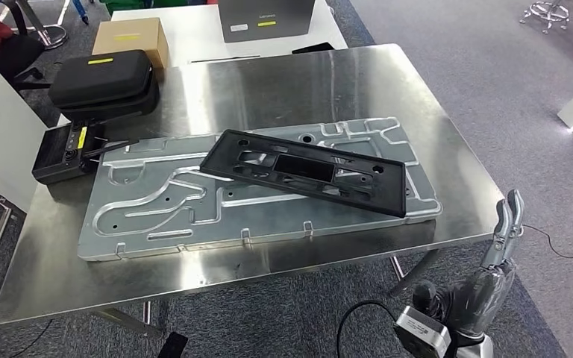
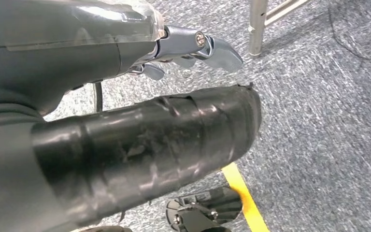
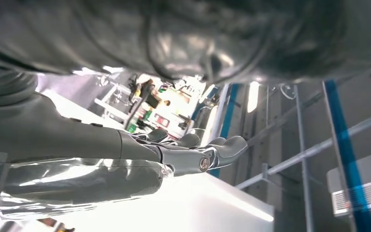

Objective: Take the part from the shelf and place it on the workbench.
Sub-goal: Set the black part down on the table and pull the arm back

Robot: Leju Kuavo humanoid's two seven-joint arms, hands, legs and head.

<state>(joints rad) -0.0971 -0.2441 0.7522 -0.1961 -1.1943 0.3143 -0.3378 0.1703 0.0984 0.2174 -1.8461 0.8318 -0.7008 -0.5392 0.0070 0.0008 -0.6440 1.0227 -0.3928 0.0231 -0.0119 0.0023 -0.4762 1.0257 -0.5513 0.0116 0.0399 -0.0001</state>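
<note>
Already the black part lies flat on the grey metal plate atop the bench, so placing looks done. The right hand beside the bench and the left hand both hang empty, fingers loosely apart.

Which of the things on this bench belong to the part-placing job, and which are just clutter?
Job:
black part, lying on the metal plate
workbench
right hand, holding nothing
left hand, holding nothing

Clutter:
black case
cardboard box
black device
grey box
</note>
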